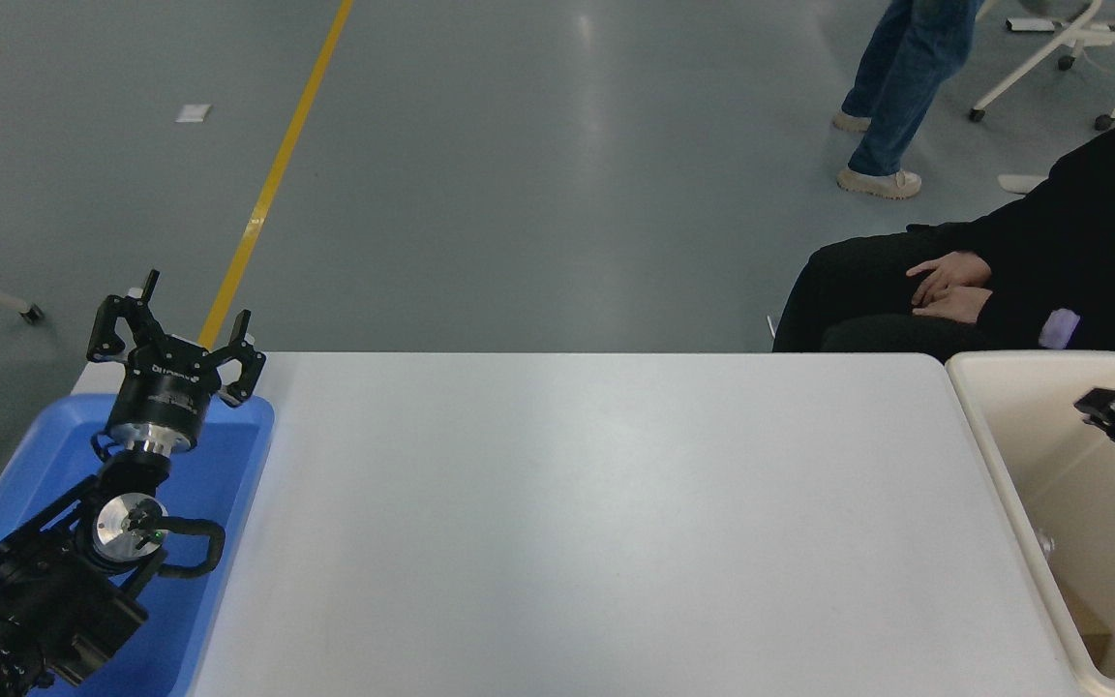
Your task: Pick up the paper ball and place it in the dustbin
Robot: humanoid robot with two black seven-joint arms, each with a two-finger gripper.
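— While I log the right side, what do you have there?

— I list one right hand [1114, 418], entering at the right edge above the dustbin [993, 455]. Only part of it shows, so I cannot tell whether it is released or clenched.

— And the dustbin itself?

— Cream-white, thick rounded rim, deep walls, at the worktop's [596, 523] right end, cut off by the frame. I see a tan-brown scrap low against its near wall, but it is too small for me to call it the paper ball; I cannot place the paper ball anywhere in view.

— Left side?

— One left hand [175, 324], released, fingers [112, 324] spread and pointing away from me, parked over the far end of a blue tray [238, 436] at the lower left. The tray sits at the worktop's left edge.

— Beyond the worktop?

— I note a seated person [1051, 261] in black at the far right, hands resting on the lap. A second person [896, 77] in jeans stands farther back on the grey floor, near a white chair base [1051, 58]. A yellow line [272, 179] runs across the floor at the left.
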